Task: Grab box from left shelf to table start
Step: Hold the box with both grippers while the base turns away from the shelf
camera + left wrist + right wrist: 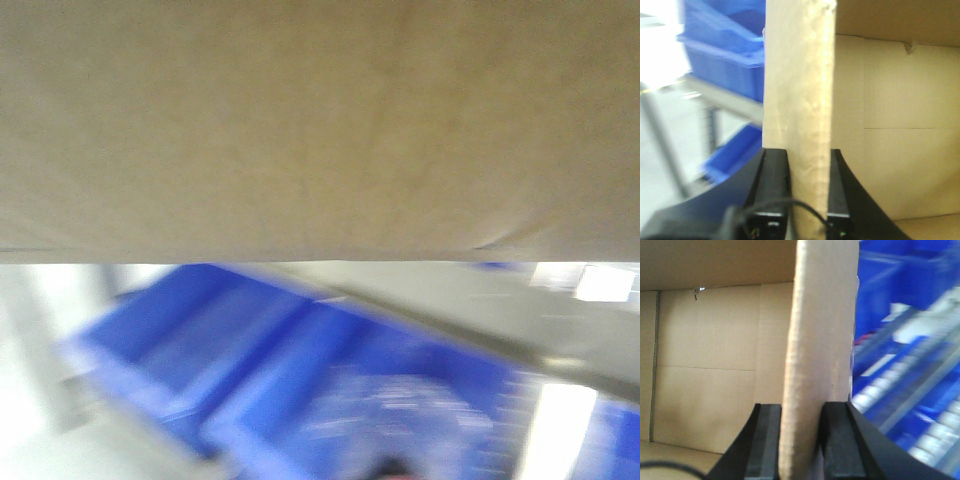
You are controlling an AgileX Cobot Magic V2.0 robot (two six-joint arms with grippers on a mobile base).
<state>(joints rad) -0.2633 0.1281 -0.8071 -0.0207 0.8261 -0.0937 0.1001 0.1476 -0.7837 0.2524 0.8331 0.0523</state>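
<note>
**While both grippers pinch its walls, the box (320,120) fills the upper front view**

The left gripper (807,162) is clamped on one upright wall of the brown cardboard box, a black finger on each face. The right gripper (801,412) pinches another wall the same way. Behind the box, blurred, are blue plastic bins (300,370) and the white rollers of the left shelf (940,432).

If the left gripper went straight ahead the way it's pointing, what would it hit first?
The box. The left gripper clamps its side wall, and that wall runs straight ahead between the fingers. How far the wall extends is unclear.
</note>
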